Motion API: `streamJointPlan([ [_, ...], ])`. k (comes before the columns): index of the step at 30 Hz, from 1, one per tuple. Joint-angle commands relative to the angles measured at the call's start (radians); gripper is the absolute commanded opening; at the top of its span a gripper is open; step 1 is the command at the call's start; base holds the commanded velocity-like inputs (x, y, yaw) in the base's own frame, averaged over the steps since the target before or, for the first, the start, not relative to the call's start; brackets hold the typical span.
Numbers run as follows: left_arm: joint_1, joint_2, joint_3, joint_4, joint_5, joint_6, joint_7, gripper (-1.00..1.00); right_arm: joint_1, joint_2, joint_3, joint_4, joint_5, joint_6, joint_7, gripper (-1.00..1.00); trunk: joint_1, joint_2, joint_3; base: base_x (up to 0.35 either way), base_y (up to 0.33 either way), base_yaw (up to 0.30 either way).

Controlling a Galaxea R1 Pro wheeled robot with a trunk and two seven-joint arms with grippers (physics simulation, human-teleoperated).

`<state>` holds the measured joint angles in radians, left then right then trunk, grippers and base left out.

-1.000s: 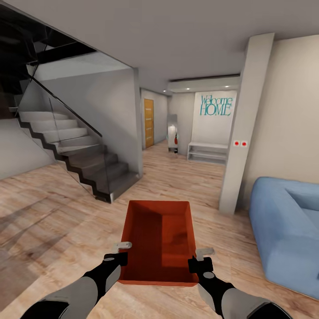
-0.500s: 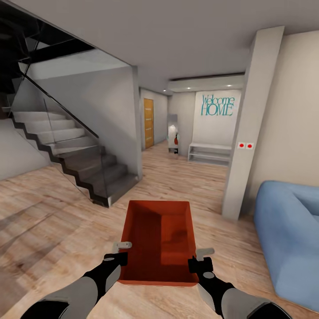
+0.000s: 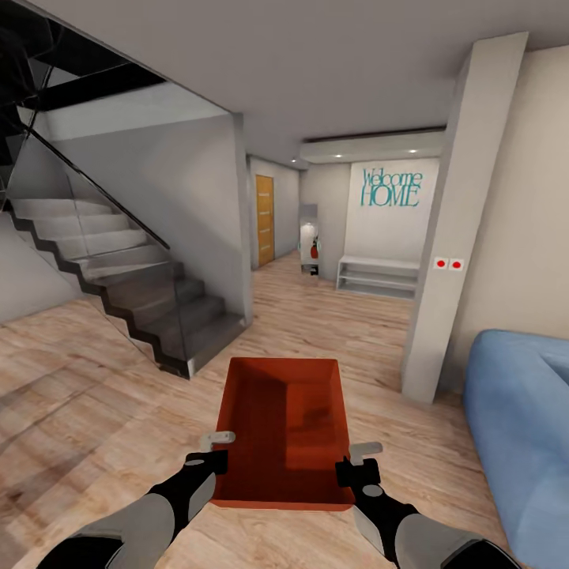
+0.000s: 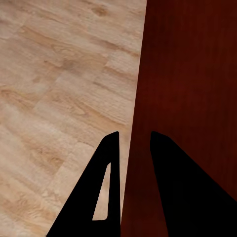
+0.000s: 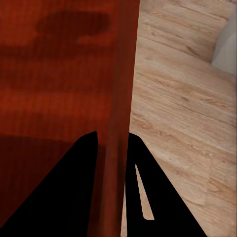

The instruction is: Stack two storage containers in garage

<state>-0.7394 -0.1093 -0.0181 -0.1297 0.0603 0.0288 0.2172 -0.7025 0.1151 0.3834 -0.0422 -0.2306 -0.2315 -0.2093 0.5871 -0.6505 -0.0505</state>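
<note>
Wood-plank floor (image 3: 95, 395) runs past a staircase (image 3: 134, 292) toward a hallway with a "Welcome HOME" sign (image 3: 390, 187). One bin (image 3: 286, 431) hangs above the planks, left of the blue sofa (image 3: 521, 427). Left claw (image 4: 132, 143) pinches the bin's left wall; right claw (image 5: 112, 140) pinches its right wall.

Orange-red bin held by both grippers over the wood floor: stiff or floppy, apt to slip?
The storage container probably behaves stiffly: its walls look straight, unbowed. The left gripper and right gripper each pinch a thin smooth side wall, so slipping seems possible. It is empty, so likely light.
</note>
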Motion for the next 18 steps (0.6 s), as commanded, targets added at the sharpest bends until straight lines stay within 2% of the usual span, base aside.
streamJointPlan([
  [1,0.000,0.002,-0.003,-0.004,-0.011,0.003,0.011,-1.00,-0.002,0.000,-0.074,0.001,-0.013,-0.005,-0.001,-1.00,0.001,-0.002,-0.002,0.322,0.000,0.000],
  [18,0.000,0.002,-0.003,-0.004,-0.013,0.003,0.011,-1.00,-0.002,0.001,-0.074,0.001,-0.013,-0.005,-0.001,-1.00,0.001,-0.002,-0.002,0.322,0.000,0.000],
])
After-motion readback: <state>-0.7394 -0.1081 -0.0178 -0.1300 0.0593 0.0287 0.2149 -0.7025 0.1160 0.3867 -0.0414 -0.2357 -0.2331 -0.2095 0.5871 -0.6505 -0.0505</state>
